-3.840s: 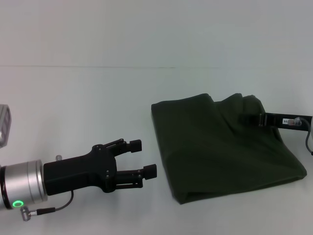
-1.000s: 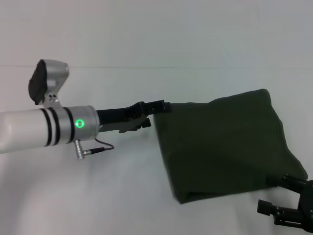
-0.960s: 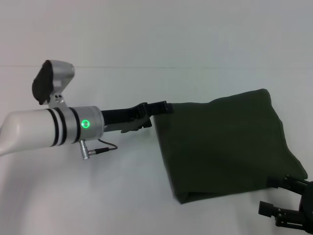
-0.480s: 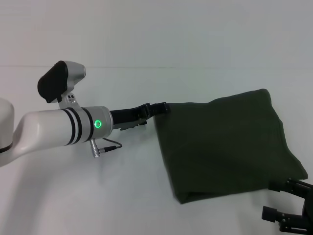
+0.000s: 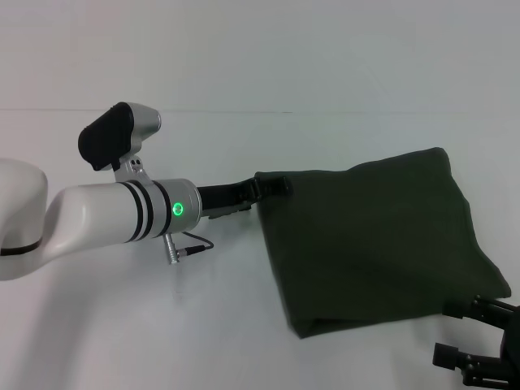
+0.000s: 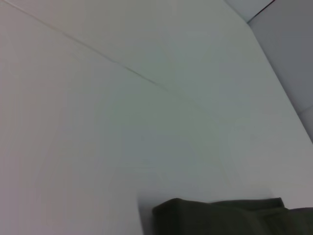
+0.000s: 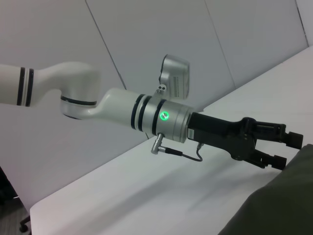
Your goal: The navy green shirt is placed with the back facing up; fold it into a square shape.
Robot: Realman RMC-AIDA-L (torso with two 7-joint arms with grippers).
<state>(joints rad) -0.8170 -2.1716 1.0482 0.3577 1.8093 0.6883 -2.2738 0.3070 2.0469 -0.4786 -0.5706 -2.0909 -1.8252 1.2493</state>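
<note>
The navy green shirt (image 5: 374, 244) lies folded into a rough four-sided slab on the white table, right of centre. My left gripper (image 5: 275, 186) reaches in from the left and sits at the shirt's far-left corner. In the right wrist view the left gripper (image 7: 286, 150) has its fingers apart with table showing between them, at the edge of the shirt (image 7: 279, 205). That corner of the shirt (image 6: 220, 215) also shows in the left wrist view. My right gripper (image 5: 463, 329) hangs open just off the shirt's near-right corner, holding nothing.
A white table (image 5: 162, 325) runs under everything, with a faint seam (image 5: 244, 111) across the back. Grey wall panels (image 7: 146, 44) stand behind the table in the right wrist view. The left arm's white forearm (image 5: 97, 223) stretches over the left half of the table.
The left arm has pushed right until its fingers overlap the shirt's far-left corner. The right gripper came off the shirt's far-right side, and the bunched fold there now lies flat.
</note>
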